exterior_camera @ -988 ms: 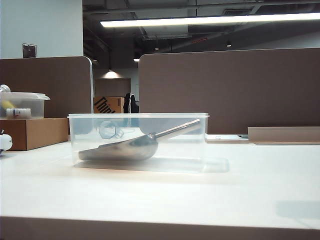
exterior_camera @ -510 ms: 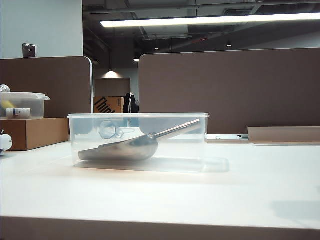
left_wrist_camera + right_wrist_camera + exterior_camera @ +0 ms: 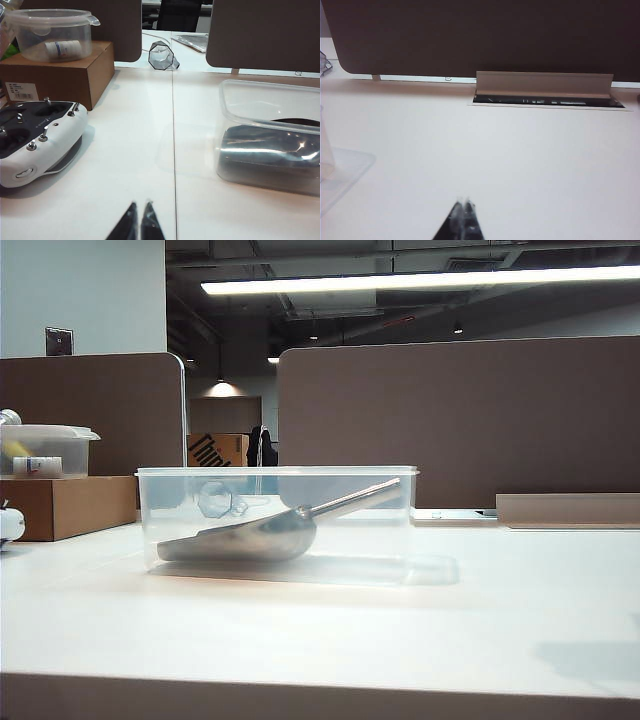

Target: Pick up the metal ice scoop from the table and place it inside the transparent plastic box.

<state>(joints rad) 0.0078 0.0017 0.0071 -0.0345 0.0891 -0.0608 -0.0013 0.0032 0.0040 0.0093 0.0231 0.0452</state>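
Observation:
The metal ice scoop lies inside the transparent plastic box at the middle of the white table. Its trough rests on the box floor and its handle leans up toward the right rim. In the left wrist view the box stands off to one side, with the scoop a dark shape behind its wall. My left gripper is shut and empty, low over bare table, well short of the box. My right gripper is shut and empty over bare table. Neither gripper shows in the exterior view.
A white remote controller lies beside a cardboard box that carries a small clear tub. A hexagonal glass jar lies on its side at the back. Brown partitions wall the far edge, with a raised cable flap.

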